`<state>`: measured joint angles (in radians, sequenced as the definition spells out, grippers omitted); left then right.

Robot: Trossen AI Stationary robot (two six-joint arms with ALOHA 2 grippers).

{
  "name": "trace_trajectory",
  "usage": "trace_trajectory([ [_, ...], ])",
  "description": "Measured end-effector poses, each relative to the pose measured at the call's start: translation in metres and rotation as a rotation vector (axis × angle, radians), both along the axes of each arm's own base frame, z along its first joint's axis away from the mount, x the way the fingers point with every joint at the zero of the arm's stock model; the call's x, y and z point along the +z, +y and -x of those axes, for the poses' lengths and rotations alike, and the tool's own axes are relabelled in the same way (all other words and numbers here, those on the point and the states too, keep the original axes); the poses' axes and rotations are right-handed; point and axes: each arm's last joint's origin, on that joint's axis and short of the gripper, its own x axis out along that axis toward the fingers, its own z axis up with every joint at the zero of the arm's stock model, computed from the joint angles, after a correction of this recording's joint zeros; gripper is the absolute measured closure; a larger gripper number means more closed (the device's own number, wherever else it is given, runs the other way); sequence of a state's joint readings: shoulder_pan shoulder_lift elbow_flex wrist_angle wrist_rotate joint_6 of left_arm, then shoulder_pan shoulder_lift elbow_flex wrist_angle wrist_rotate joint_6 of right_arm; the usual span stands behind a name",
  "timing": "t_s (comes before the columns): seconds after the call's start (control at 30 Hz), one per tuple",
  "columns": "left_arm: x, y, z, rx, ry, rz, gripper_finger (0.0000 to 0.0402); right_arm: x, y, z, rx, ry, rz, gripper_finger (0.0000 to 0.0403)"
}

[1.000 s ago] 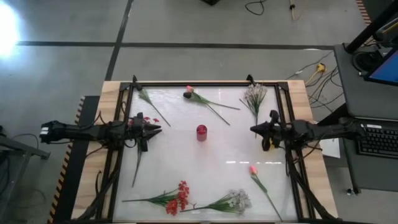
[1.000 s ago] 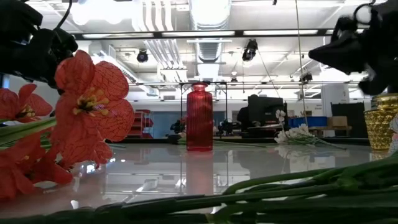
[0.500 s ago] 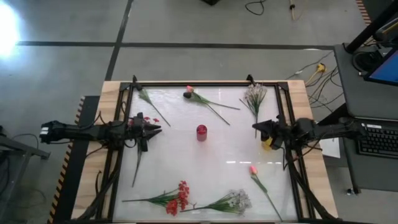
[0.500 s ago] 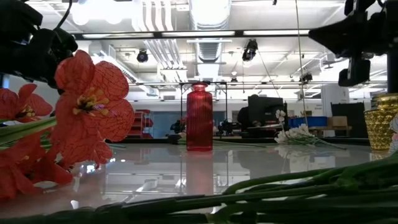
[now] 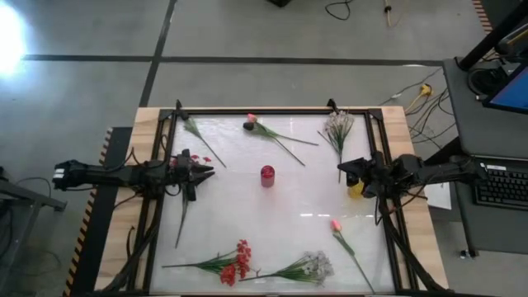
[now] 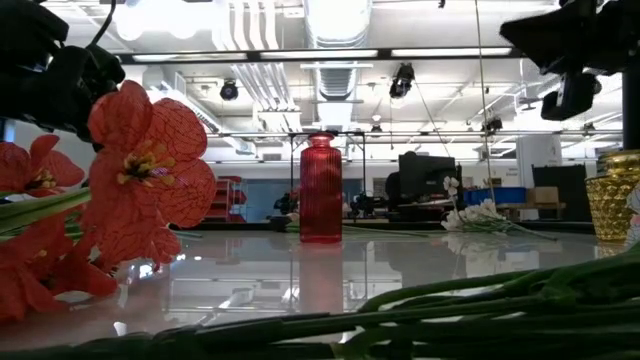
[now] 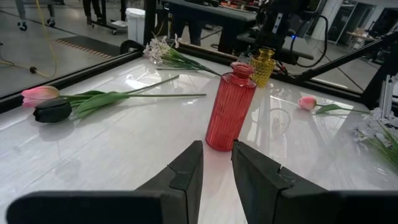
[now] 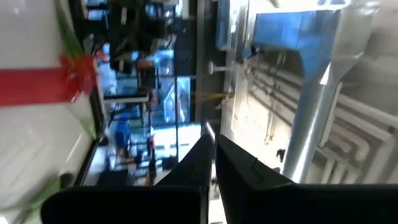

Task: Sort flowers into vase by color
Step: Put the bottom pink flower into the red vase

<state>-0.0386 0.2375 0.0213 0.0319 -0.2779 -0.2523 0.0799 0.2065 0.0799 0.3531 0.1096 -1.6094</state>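
The red ribbed vase stands upright mid-table. My left gripper hovers to its left, pointing at it, fingers narrowly open with nothing between them. A red-bloomed flower lies under that arm, its stem running toward the near edge. My right gripper is shut and empty, raised above the table's right side. Pink rosebuds, white sprays and red blooms lie flat on the table.
A yellow vase stands below the right arm near the table's right side. Another green-stemmed flower lies at the far left. A dark frame rail borders the white tabletop. Stems lie close to the near edge.
My right gripper has risen and drawn back a little toward the table's right edge, leaving more of the yellow vase showing beneath it. The left arm and the flowers have stayed where they were.
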Motion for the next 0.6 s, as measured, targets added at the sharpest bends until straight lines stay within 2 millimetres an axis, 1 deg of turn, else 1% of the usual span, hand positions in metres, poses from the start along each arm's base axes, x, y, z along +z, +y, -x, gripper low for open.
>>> trace_trajectory([
  [0.03, 0.0, 0.0, 0.0, 0.0, 0.0, 0.0, 0.0326, -0.001, 0.001, -0.001, 0.041, 0.011, -0.045, 0.039],
  [0.1, 0.0, 0.0, 0.0, 0.0, 0.0, 0.0, 0.0326, -0.005, 0.003, -0.002, 0.128, 0.034, -0.209, 0.039],
  [0.23, 0.0, 0.0, 0.0, 0.0, 0.0, 0.0, 0.0326, -0.01, 0.003, -0.007, 0.163, 0.083, -0.475, 0.039],
  [0.3, 0.0, 0.0, 0.0, 0.0, 0.001, 0.0, 0.0326, -0.013, 0.003, -0.011, 0.186, 0.119, -0.646, 0.039],
  [0.37, 0.0, 0.0, 0.0, 0.0, 0.002, 0.0, 0.0326, -0.014, 0.004, -0.014, 0.236, 0.146, -0.915, 0.039],
  [0.47, 0.0, 0.0, 0.0, 0.0, 0.003, 0.0, 0.0326, -0.017, 0.006, -0.017, 0.338, 0.199, -1.454, 0.039],
  [0.53, 0.0, 0.0, 0.0, 0.0, 0.003, 0.0, 0.0326, -0.018, 0.006, -0.019, 0.363, 0.221, -1.795, 0.039],
  [0.6, 0.0, 0.0, 0.0, 0.0, 0.003, 0.0, 0.0326, -0.02, 0.006, -0.02, 0.371, 0.222, -2.097, 0.039],
])
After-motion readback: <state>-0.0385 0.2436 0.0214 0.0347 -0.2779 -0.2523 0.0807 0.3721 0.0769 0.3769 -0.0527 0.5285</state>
